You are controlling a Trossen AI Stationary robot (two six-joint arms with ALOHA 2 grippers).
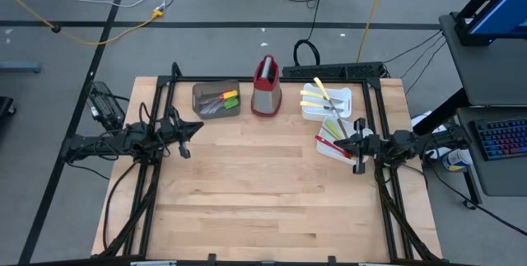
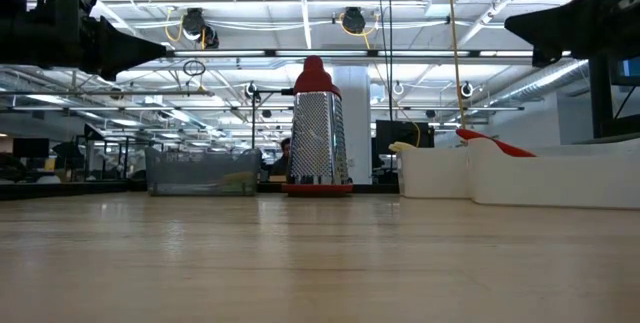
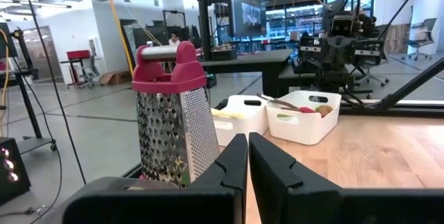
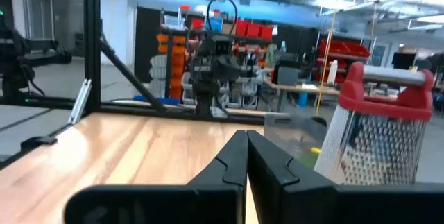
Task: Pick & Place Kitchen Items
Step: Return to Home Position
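I've got L gripper (image 3: 248, 148) by the bench's left edge and R gripper (image 4: 246, 141) by its right edge, both w/ fingers together on nothing, utensils (image 1: 324, 100) lying in white trays (image 1: 349, 95) near far-right corner, a few in brown bin (image 1: 198, 90) at far edge.

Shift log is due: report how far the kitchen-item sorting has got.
Done: utensils lie in the bin, the far white tray and the near white tray; none shows loose on the table. In hand: nothing; both arms' jaws are shut and empty, left arm and right arm at the table's sides. Left: apparently only parking the arms; the grater stands apart.
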